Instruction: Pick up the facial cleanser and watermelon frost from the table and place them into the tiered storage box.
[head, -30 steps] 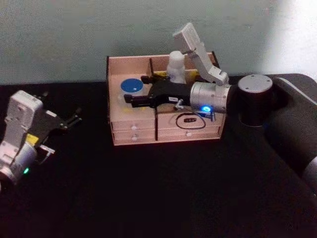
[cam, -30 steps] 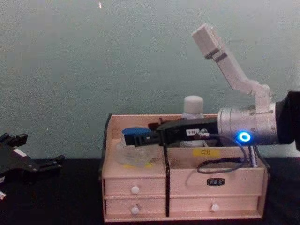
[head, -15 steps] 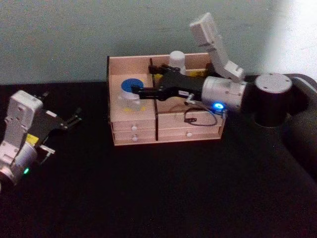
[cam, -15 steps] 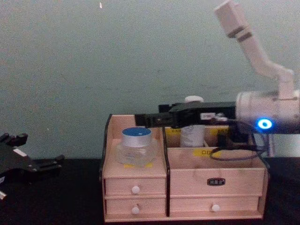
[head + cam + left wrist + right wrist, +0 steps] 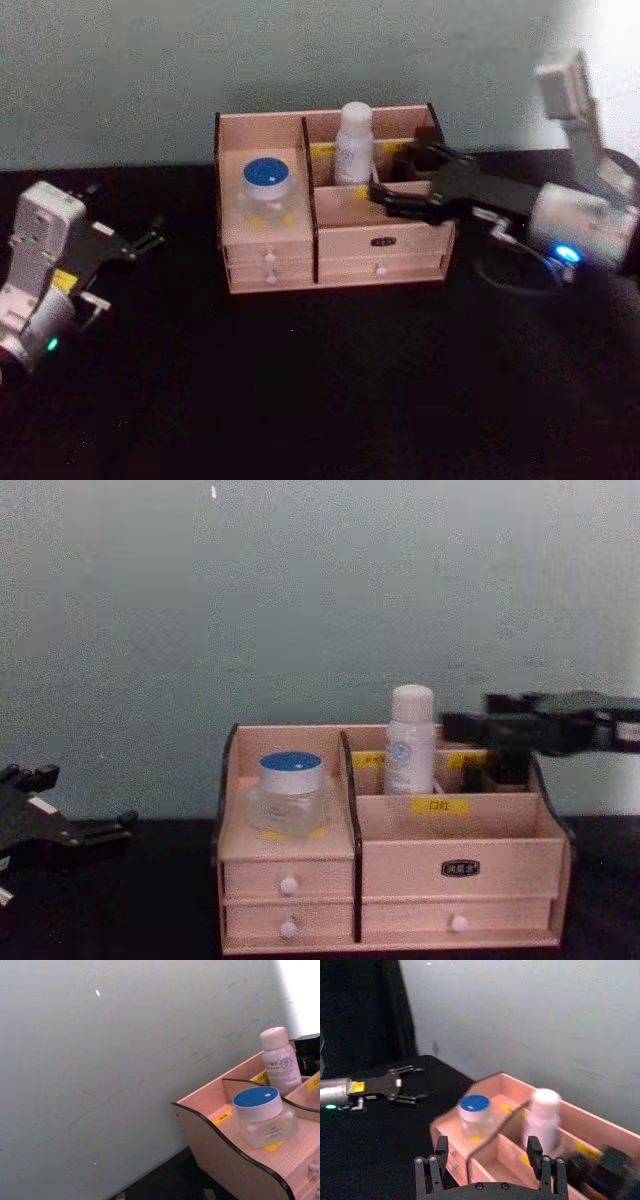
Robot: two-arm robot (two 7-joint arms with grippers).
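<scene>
The tiered storage box [image 5: 380, 266] of light wood stands at the table's back. A clear jar with a blue lid [image 5: 265, 186] [image 5: 291, 795] sits in its left compartment. A white bottle [image 5: 353, 143] [image 5: 410, 740] stands upright in a rear compartment. I cannot tell which is the facial cleanser and which the watermelon frost. My right gripper [image 5: 385, 200] [image 5: 490, 1167] hovers open and holding nothing over the box's right part, above its rim in the chest view. My left gripper [image 5: 145, 238] rests open at the far left.
A black cloth covers the table [image 5: 330, 390], with free room in front of the box. A pale green wall [image 5: 300, 600] rises right behind the box. The right arm's cable [image 5: 515, 275] hangs beside the box's right end.
My right gripper has risen from the blue-lidded jar and drawn back to the right. The jar stays in the left compartment. The left arm has not moved.
</scene>
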